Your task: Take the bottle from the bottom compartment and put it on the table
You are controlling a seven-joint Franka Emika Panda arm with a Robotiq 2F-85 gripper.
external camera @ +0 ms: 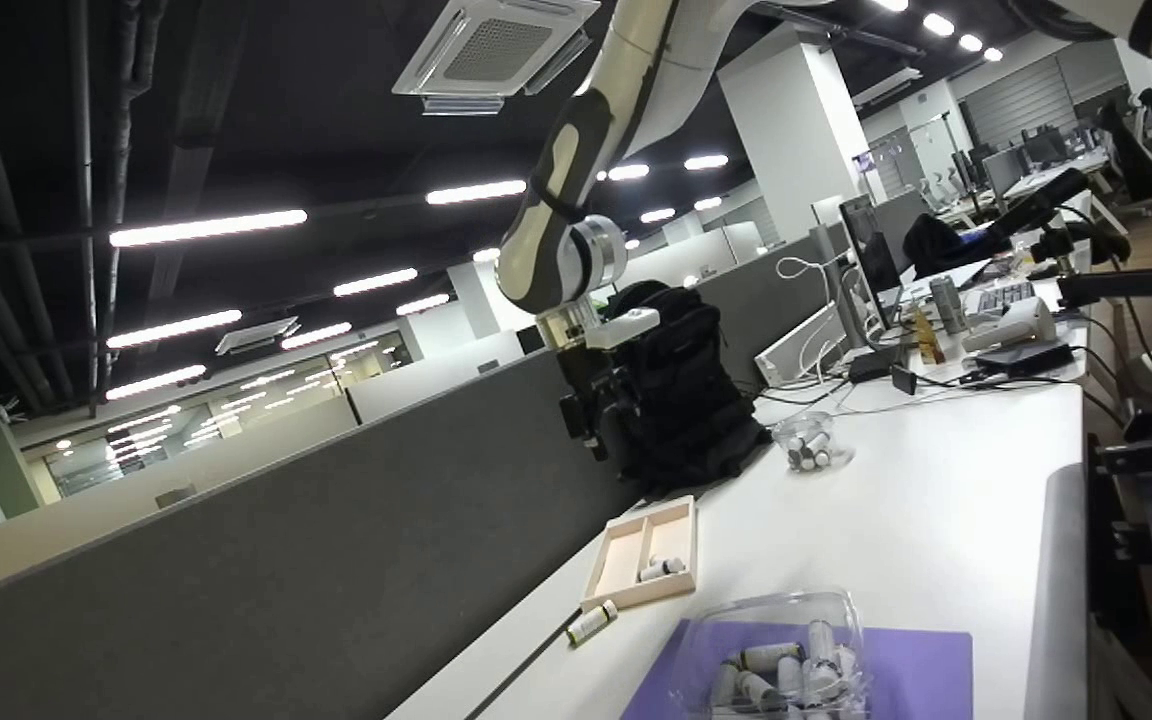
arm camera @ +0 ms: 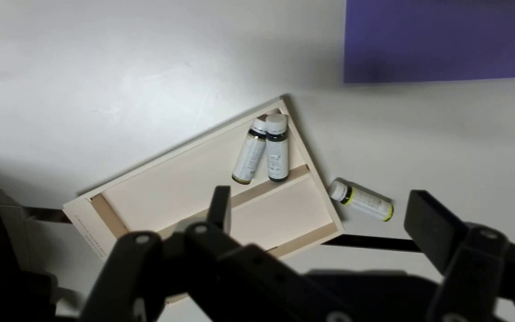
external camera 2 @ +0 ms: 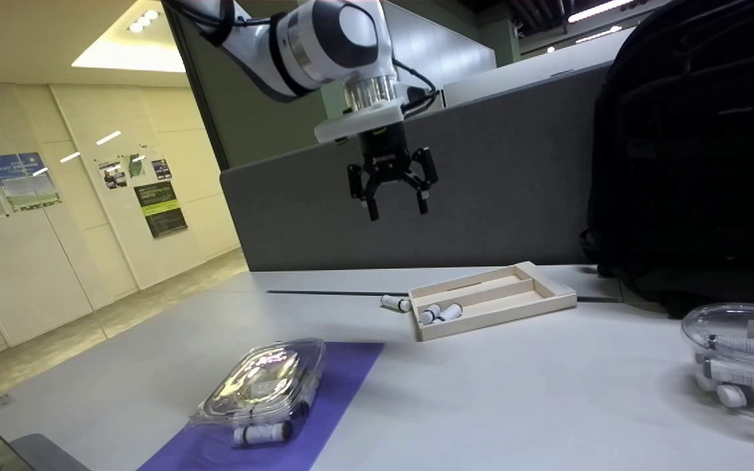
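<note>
A shallow wooden tray (arm camera: 181, 151) with two long compartments lies on the white table (external camera 2: 482, 399). Two white-labelled bottles (arm camera: 249, 156) (arm camera: 277, 156) lie side by side at one end of one compartment; they also show in an exterior view (external camera 2: 450, 312). The tray's other compartment holds nothing visible. A bottle with yellow bands (arm camera: 368, 203) lies on the table just outside the tray's end, in both exterior views too (external camera: 592, 623) (external camera 2: 395, 303). My gripper (external camera 2: 398, 209) is open and empty, pointing down well above the table. In the wrist view its fingers (arm camera: 320, 197) frame the tray's end and the yellow-banded bottle.
A clear plastic box (external camera 2: 266, 386) with several bottles stands on a purple mat (external camera: 921, 670). A round clear tub (external camera: 804, 440) of bottles stands farther along the table. A black backpack (external camera: 686, 390) leans at the dark grey partition (external camera 2: 495, 190) behind the tray.
</note>
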